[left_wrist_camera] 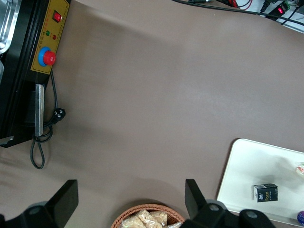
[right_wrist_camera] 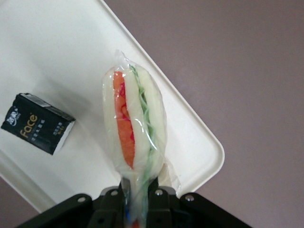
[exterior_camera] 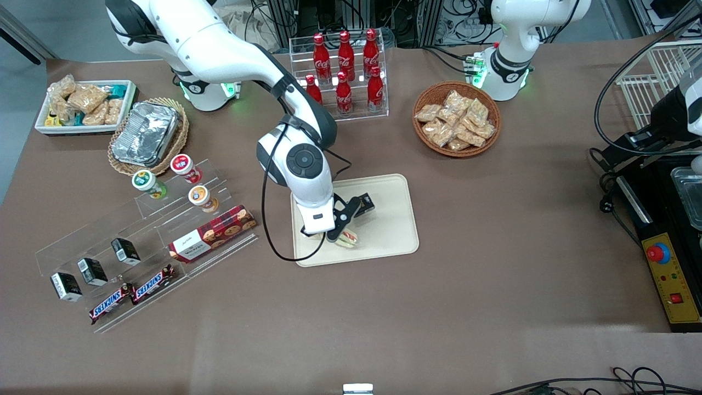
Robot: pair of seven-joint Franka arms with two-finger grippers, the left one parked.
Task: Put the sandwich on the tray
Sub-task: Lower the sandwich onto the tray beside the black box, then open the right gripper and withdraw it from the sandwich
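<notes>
The sandwich (right_wrist_camera: 135,126) is a wrapped wedge of pale bread with orange-red and green filling. My right gripper (right_wrist_camera: 138,192) is shut on its narrow end and holds it over the cream-beige tray (right_wrist_camera: 57,57), near the tray's corner nearest the front camera. In the front view the gripper (exterior_camera: 335,235) and the sandwich (exterior_camera: 349,238) are over the tray (exterior_camera: 392,219), at its edge nearer the camera. I cannot tell whether the sandwich touches the tray. The tray's edge also shows in the left wrist view (left_wrist_camera: 247,166).
A small black box (right_wrist_camera: 38,129) lies on the tray, seen also in the front view (exterior_camera: 366,203). A rack of red cola bottles (exterior_camera: 344,71) and a basket of tan snack packets (exterior_camera: 456,118) stand farther from the camera. Acrylic shelves with cups, a cookie box (exterior_camera: 213,233) and chocolate bars lie toward the working arm's end.
</notes>
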